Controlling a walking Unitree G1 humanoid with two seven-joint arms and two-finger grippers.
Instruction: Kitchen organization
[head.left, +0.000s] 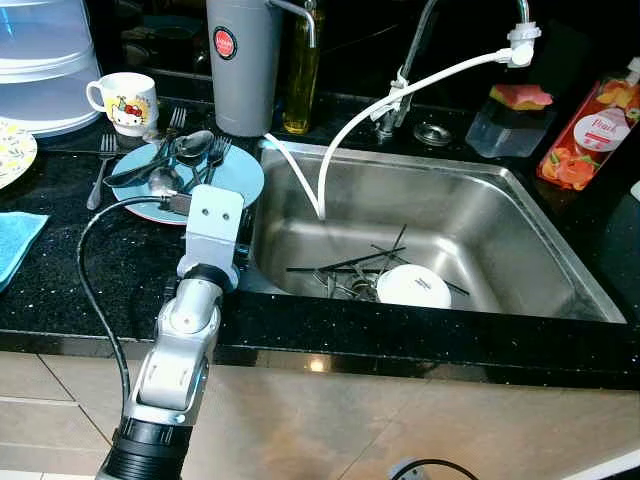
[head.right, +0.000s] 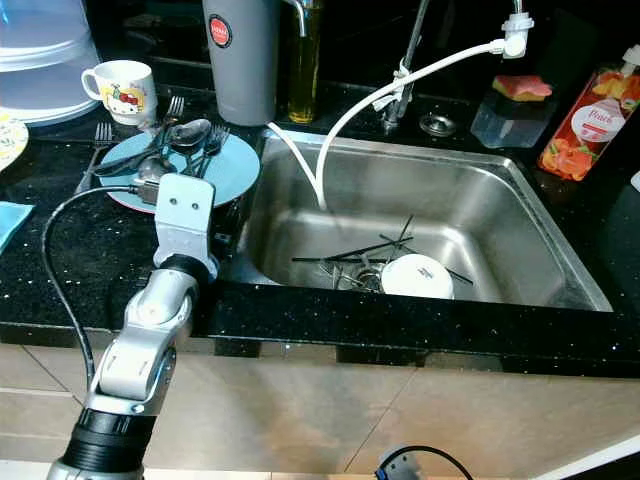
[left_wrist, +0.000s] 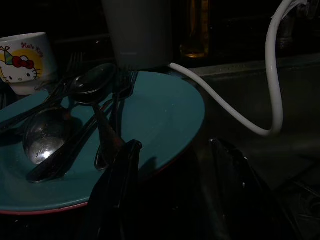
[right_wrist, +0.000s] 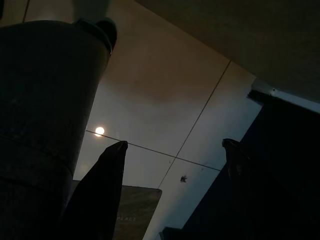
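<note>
Cutlery (head.left: 180, 160) lies heaped on the blue plate (head.left: 240, 175) on the black bench (head.left: 60, 290) beside the sink (head.left: 520, 190). Left wrist view: left claw (left_wrist: 175, 165) spread wide, empty, at the plate's rim; a nudge might tip spoons off. Right wrist view: right claw (right_wrist: 172, 150) open, idle over floor tiles (right_wrist: 165, 100).

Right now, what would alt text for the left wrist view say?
The left claw, open, hovers at the near rim of a blue plate holding spoons and forks. A cartoon mug and white hose sit behind.
</note>
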